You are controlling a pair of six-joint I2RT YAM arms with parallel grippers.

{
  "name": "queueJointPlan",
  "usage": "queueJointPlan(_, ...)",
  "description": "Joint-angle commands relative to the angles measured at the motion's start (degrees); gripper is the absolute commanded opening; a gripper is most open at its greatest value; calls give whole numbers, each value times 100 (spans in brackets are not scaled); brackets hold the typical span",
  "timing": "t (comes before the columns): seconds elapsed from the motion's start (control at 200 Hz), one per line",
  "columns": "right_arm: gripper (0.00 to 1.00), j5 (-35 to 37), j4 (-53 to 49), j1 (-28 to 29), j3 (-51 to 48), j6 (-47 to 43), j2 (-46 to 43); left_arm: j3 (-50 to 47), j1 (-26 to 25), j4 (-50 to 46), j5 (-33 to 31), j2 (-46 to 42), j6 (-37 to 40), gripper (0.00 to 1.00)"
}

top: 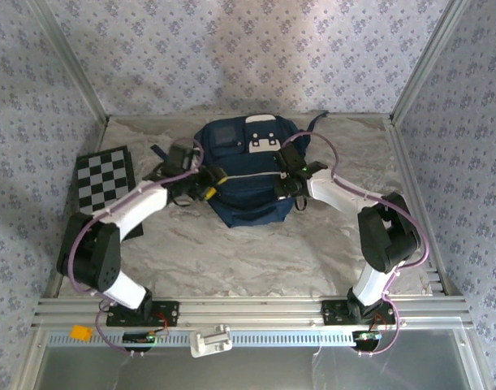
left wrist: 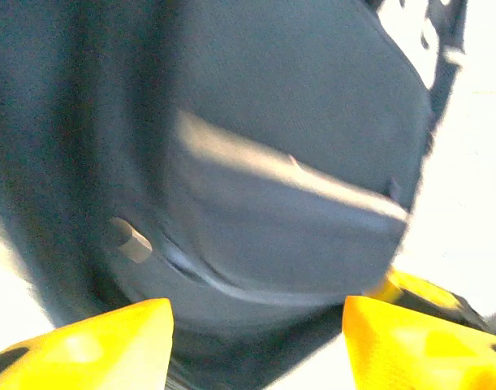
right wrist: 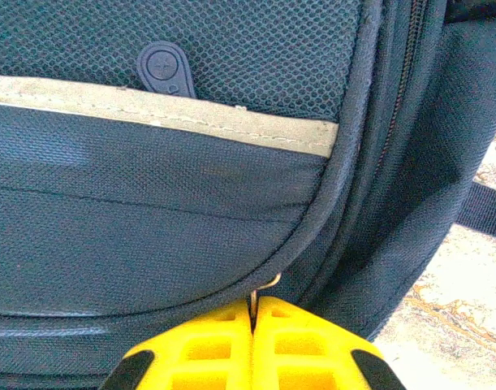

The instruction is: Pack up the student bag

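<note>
Navy student bag (top: 252,175) lies flat on the marbled table (top: 256,260), midway between its left and right edges and close to the far edge, its white patch (top: 264,134) and buckles pointing away from the arm bases. By the left edge of the table, towards the far corner, lies a black-and-white checkerboard (top: 107,179), partly under the left arm. The left gripper (top: 208,184) sits against the left side of the bag; its wrist view shows the yellow fingers (left wrist: 93,345) well apart, nothing between them, facing the blurred dark fabric of the bag (left wrist: 296,162). On the bag's front, a light stripe (right wrist: 166,114) runs along the top of the pocket, with a round rubber tab (right wrist: 162,69) just above it. The right gripper (top: 286,187) rests at the bag's right side; in its wrist view this gripper (right wrist: 252,313) has its fingers pressed together, pinching a thin metal tab (right wrist: 253,299) at the pocket's curved seam. A dark strap (right wrist: 483,210) trails off the bag onto the table at the right.
</note>
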Motion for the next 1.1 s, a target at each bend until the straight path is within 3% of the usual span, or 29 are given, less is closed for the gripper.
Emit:
queueJointPlan(0.0, 0, -196, 174, 59, -86, -21, -169, -249, -478, 629, -615, -283, -1579, 60)
queueJointPlan(0.215, 0, -233, 292, 111, -109, -39, -182, -240, -1030, 799, -1398, 149, -2602, 62)
queueJointPlan(0.445, 0, -212, 336, 96, -321, -62, -224, 155, -1201, 986, -1970, 817, -2934, 61)
queueJointPlan(0.6, 0, -25, 237, 94, -358, -104, -305, 412, -1168, 502, -2490, 1088, -2926, 36)
queueJointPlan(0.79, 0, 235, 309, -60, -400, -643, -387, 356, -946, -6, -2647, 917, -2344, 0)
queueJointPlan(1.094, 0, 911, 551, -127, -365, -2244, -463, 307, 398, -652, -1468, 510, 268, 0)
